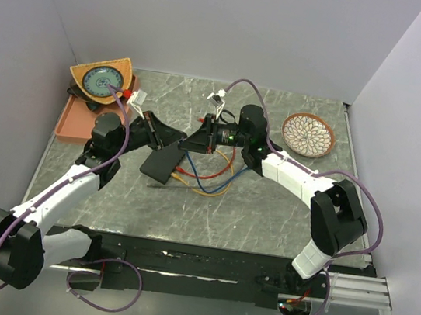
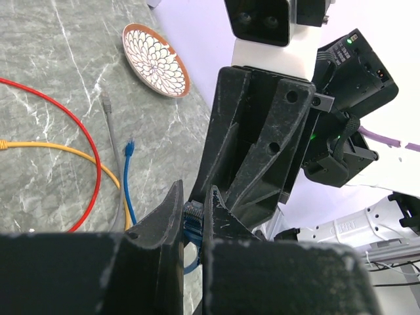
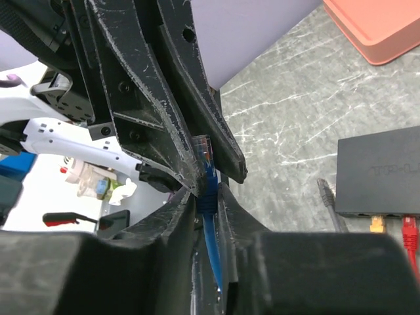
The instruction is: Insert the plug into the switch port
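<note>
Plainly, the plug (image 3: 205, 149) is not in any port. It is held in the air between the two arms, its clear tip sticking out past the blue cable (image 3: 211, 249) that trails back from it. The left fingers (image 2: 165, 226) are clenched on the plug's clear head. The right fingers (image 3: 176, 226) hug the plug's ribbed blue boot and touch it on both sides, so both arms meet on the same short stretch.

The switch (image 3: 377, 172) – a flat matte-black box – lies on the counter (image 1: 281, 214) close by, below where the fingers meet in the top view. Its port side faces the right wrist camera. A yellow plug (image 3: 376, 225) and a red plug (image 3: 409, 231) already sit in two ports, side by side. A grey cable end (image 3: 326, 191) lies loose on the counter just beside the switch's corner.

Beyond the switch, a red cable (image 2: 79, 131) and a yellow cable (image 2: 59, 147) loop across the marbled surface, with another blue plug (image 2: 130, 147) lying between them and the arms.

Further out, a patterned plate (image 1: 308, 134) sits toward the right rear. An orange tray (image 1: 73, 126) sits at the left rear, with a round green plate on a woven basket behind it.
</note>
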`<state>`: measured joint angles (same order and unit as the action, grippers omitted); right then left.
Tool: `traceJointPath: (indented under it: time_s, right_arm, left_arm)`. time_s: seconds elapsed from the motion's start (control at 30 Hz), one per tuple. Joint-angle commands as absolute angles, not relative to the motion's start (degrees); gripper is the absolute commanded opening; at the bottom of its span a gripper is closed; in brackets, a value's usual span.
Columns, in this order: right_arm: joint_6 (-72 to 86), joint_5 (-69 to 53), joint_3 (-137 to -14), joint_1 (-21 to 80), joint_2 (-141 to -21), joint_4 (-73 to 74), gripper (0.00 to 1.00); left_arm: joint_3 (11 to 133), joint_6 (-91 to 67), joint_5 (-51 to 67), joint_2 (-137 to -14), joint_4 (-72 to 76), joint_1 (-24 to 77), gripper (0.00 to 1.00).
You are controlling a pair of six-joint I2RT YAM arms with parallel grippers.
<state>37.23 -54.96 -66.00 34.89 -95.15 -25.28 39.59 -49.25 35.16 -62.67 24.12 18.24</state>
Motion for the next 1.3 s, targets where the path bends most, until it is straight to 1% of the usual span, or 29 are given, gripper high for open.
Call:
traceJointPath:
  time_s: [0.0, 0.03, 0.07, 0.1, 0.13, 0.2, 0.27, 0.3, 0.33, 0.4, 0.43, 0.5, 0.53, 0.63, 0.73, 0.9, 0.97, 1.0, 1.07, 1.1, 1.2, 1.27]
  right_arm:
    - [36.9, -54.0, -67.1, 34.9, -93.1, -28.1, 0.19]
    - [36.8, -53.8, -67.0, 34.9, -93.0, -28.0, 0.15]
    - [36.6, -53.3, -67.0, 35.0, -92.7, -27.8, 0.06]
    - [36.4, -53.1, -66.9, 34.8, -92.5, -27.0, 0.02]
    - [36.0, -52.8, -67.1, 34.8, -92.4, -26.6, 0.0]
    - [34.5, -52.1, -67.1, 34.7, -91.7, -25.4, 0.0]
    - [32.7, -51.6, -67.4, 34.6, -90.9, -22.8, 0.0]
    - [31.9, -51.0, -67.5, 34.6, -90.6, -21.9, 0.0]
    - [31.1, -50.5, -67.7, 34.6, -90.4, -19.6, 0.0]
    - [28.7, -50.0, -67.9, 34.5, -89.6, -17.5, 0.0]
    - [28.0, -49.5, -67.9, 34.5, -89.4, -16.4, 0.0]
    - [25.2, -49.0, -67.9, 34.5, -88.4, -13.1, 0.0]
    - [24.1, -47.8, -68.0, 34.5, -87.7, -11.7, 0.0]
    - [17.5, -44.8, -68.3, 34.5, -85.6, -3.4, 0.0]
    - [9.9, -38.1, -68.2, 34.5, -83.0, 5.3, 0.0]
    - [1.1, -22.7, -66.4, 34.6, -78.8, 14.7, 0.0]
    - [-1.5, -18.9, -65.5, 34.5, -76.8, 16.1, 0.0]
    - [-1.9, -14.6, -64.8, 34.6, -76.1, 16.6, 0.0]
    - [-3.1, -10.7, -63.9, 34.9, -74.3, 17.7, 0.0]
    - [-3.2, -6.2, -62.9, 34.9, -73.7, 17.8, 0.0]
    - [-3.7, -0.1, -61.4, 35.4, -72.1, 17.6, 0.0]
    - [-4.4, -0.1, -61.2, 35.5, -72.2, 17.6, 0.0]
  left_arm:
    - [41.9, -49.4, 36.5, -62.1, 26.5, 18.5, 0.01]
    - [41.9, -49.5, 36.5, -62.1, 26.5, 18.5, 0.01]
    - [41.9, -49.5, 36.4, -62.1, 26.6, 18.5, 0.01]
    - [41.7, -49.4, 36.3, -61.8, 26.6, 18.5, 0.01]
    - [41.7, -49.5, 36.1, -61.8, 26.5, 18.5, 0.01]
    - [41.7, -49.3, 35.7, -61.6, 26.5, 18.5, 0.03]
    - [41.7, -49.0, 35.4, -61.6, 25.8, 18.5, 0.12]
    - [42.1, -48.6, 35.2, -61.5, 25.5, 18.5, 0.18]
    - [42.4, -48.3, 35.1, -61.6, 25.2, 18.5, 0.31]
    - [43.1, -47.9, 34.9, -61.6, 24.3, 18.5, 0.43]
    - [43.4, -47.6, 34.5, -61.7, 23.9, 18.5, 0.54]
    - [44.6, -46.9, 34.4, -62.0, 22.9, 18.5, 0.59]
    - [45.1, -46.7, 33.9, -62.0, 22.2, 18.5, 0.67]
    - [46.6, -45.7, 33.4, -62.4, 20.8, 18.5, 0.78]
    - [47.9, -44.4, 32.5, -62.8, 19.1, 18.5, 0.83]
    - [49.0, -42.5, 31.1, -64.1, 17.1, 18.5, 0.88]
    - [49.5, -41.5, 30.8, -64.5, 16.1, 18.5, 0.89]
    - [49.7, -41.2, 30.2, -65.0, 15.6, 18.5, 0.89]
    - [50.4, -40.0, 29.1, -66.1, 13.2, 18.4, 0.9]
    - [50.6, -39.6, 28.3, -66.4, 12.7, 18.4, 0.9]
    - [51.3, -38.4, 25.5, -67.9, 9.8, 18.1, 0.92]
    - [51.7, -38.1, 24.5, -69.2, 8.1, 17.5, 0.93]
